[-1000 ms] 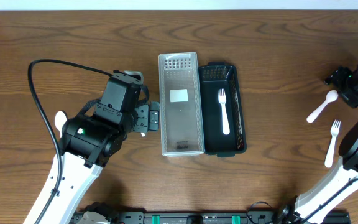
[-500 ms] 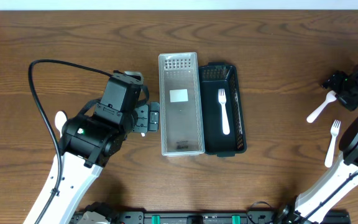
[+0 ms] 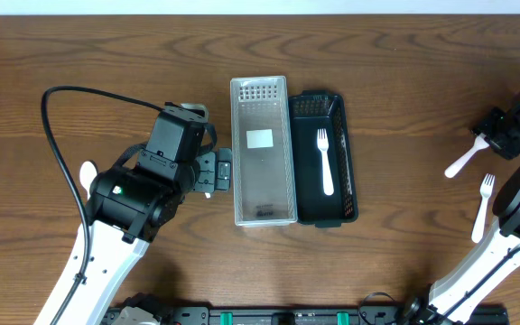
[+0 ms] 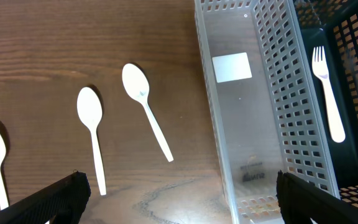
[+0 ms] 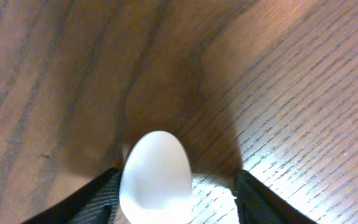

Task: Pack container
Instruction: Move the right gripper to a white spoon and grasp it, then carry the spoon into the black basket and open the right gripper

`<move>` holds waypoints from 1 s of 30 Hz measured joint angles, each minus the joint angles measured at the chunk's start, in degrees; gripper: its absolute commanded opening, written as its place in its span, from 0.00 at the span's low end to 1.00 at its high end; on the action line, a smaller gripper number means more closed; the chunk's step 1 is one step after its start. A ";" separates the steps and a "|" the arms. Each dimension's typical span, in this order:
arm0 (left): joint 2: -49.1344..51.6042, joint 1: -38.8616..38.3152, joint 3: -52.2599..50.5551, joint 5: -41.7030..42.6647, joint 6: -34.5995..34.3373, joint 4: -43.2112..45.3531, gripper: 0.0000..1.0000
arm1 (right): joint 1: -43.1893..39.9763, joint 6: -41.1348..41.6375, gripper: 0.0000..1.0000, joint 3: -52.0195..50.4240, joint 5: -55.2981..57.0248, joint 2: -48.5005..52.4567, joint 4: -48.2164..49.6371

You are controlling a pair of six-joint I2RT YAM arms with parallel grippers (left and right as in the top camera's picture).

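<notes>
R hand dropped over spoon bowl, narrowing; L hand unchanged.

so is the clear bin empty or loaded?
Empty. The clear bin shows only a white label at its floor, no cutlery. The one packed fork lies in the black bin beside it.

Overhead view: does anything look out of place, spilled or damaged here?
Nothing stands out. The clear bin and the black basket sit side by side, undamaged, with one fork lying flat in the basket. A spoon and another fork at the right lie loose on the table, simply not yet packed.
</notes>
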 measured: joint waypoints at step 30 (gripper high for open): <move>0.00 0.00 0.00 0.00 0.00 -0.09 0.98 | 6.16 -0.33 0.15 -0.37 -0.98 -2.29 -5.99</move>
